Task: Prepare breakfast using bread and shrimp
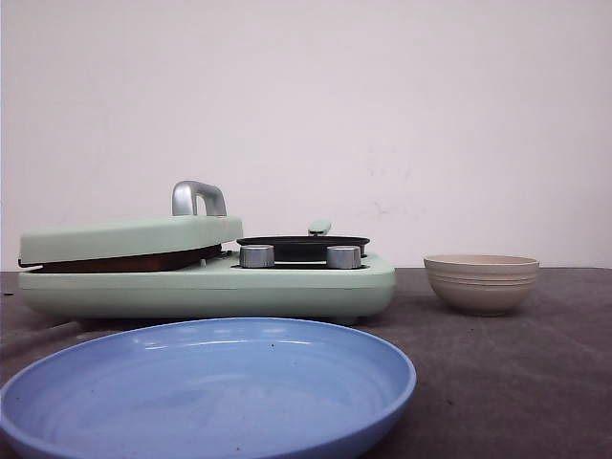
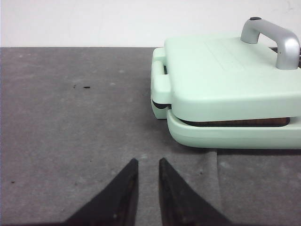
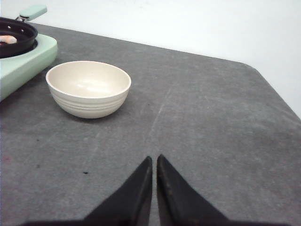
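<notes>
A mint-green breakfast maker (image 1: 210,282) stands at the left middle of the table. Its lid (image 2: 221,75) with a silver handle (image 2: 277,40) is down. A thin brown strip (image 2: 235,123) shows in the gap under the lid, and I cannot tell whether it is bread. No bread slice shows in the open. A pinkish shrimp (image 3: 7,39) lies in the black pan (image 3: 16,37) on the maker's right side. My left gripper (image 2: 148,162) is empty over the cloth in front of the maker, its jaws a narrow gap apart. My right gripper (image 3: 154,158) is shut and empty, nearer than the bowl.
An empty blue plate (image 1: 206,392) sits closest to the front. An empty cream bowl (image 1: 481,283) stands right of the maker; it also shows in the right wrist view (image 3: 88,88). Two silver knobs (image 1: 256,255) face forward. The table's right edge (image 3: 277,94) lies beyond the bowl.
</notes>
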Available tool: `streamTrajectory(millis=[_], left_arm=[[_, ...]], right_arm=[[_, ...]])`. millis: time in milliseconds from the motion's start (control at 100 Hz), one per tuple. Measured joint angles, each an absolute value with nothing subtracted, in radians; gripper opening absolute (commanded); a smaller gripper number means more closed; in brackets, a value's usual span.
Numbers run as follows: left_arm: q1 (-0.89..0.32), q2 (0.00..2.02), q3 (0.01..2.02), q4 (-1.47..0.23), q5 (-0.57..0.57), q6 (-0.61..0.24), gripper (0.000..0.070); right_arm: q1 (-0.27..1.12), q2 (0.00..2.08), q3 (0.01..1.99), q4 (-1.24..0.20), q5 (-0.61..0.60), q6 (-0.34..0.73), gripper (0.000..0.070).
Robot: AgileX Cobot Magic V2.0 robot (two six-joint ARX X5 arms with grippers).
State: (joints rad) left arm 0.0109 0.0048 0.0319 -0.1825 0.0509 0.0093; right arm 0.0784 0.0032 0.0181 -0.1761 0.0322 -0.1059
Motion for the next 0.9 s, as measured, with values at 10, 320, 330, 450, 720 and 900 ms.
streamTrajectory(millis=[10,320,330,450,720,900], left_arm=[[0.011,0.005,0.032,-0.183,0.051,0.009,0.0],[0.011,0.005,0.032,-0.183,0.051,0.009,0.0],[0.011,0.005,0.032,-0.183,0.051,0.009,0.0],[0.011,0.005,0.032,-0.183,0.051,0.009,0.0],[0.011,0.005,0.032,-0.183,0.051,0.009,0.0],[0.011,0.005,0.032,-0.183,0.051,0.009,0.0]], right_arm=[[0.078,0.003,0.018,-0.176,0.029,-0.105,0.001],[0.084,0.003,0.016,-0.168,-0.04,-0.059,0.001],[0.084,0.003,0.016,-0.168,-0.044,-0.054,0.001],[0.085,0.003,0.016,-0.169,-0.061,-0.017,0.001],[0.085,0.003,0.016,-0.168,-0.06,0.003,0.001],[0.085,0.003,0.016,-0.168,-0.06,0.005,0.001]])
